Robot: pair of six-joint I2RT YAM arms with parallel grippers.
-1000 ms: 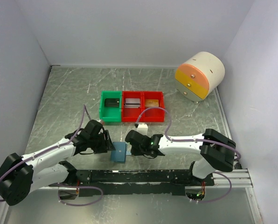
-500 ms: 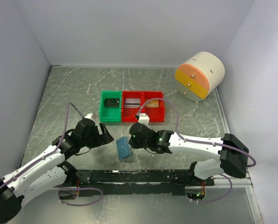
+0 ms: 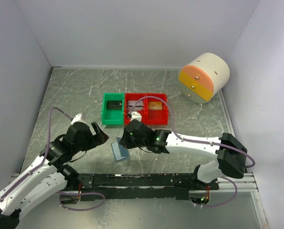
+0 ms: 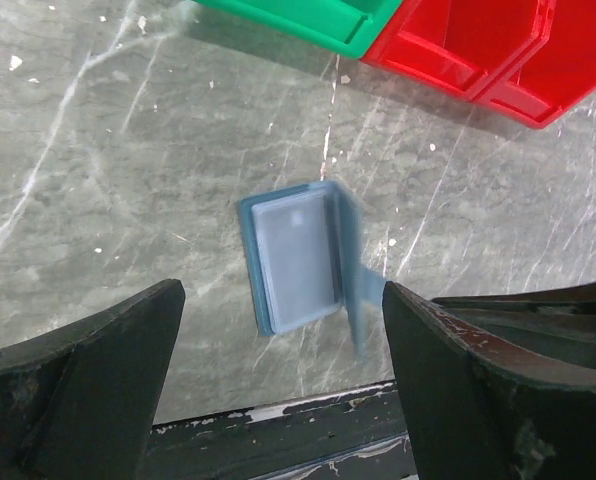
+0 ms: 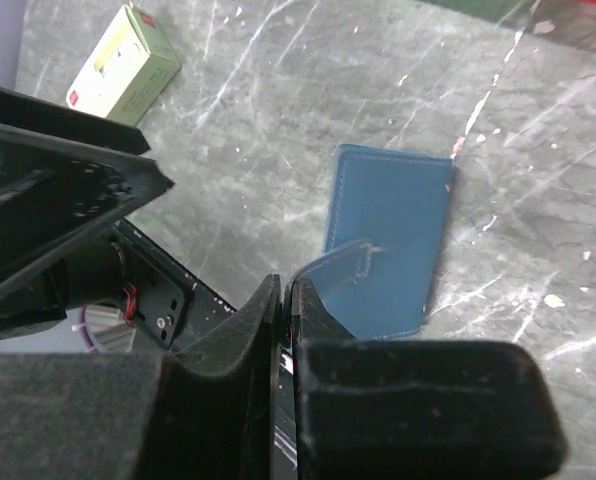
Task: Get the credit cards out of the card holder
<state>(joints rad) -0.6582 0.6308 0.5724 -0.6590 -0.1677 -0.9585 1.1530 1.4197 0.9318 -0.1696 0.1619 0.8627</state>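
The card holder (image 3: 118, 151) is a slate-blue wallet lying near the front rail, half open. In the left wrist view its light-blue inside (image 4: 296, 258) faces up and one flap (image 4: 351, 262) stands upright. No credit cards show; they are hidden in it or out of view. My right gripper (image 3: 125, 141) is shut on the wallet's strap tab (image 5: 343, 262), just above the blue outer cover (image 5: 390, 235). My right gripper's fingers (image 5: 240, 335) are pressed together. My left gripper (image 3: 100, 136) is open and empty, left of the wallet, its jaws spread wide.
A green bin (image 3: 113, 115) and two red bins (image 3: 146, 116) stand behind the wallet with flat items inside. A cream and orange drawer unit (image 3: 204, 76) is at the back right. A small cream-and-red box (image 5: 123, 62) lies left of the wallet. The black rail (image 3: 142, 180) runs along the front.
My right gripper has moved left and back with the strap, dragging the wallet left and folding it open. My left arm has lifted and moved slightly to the left.
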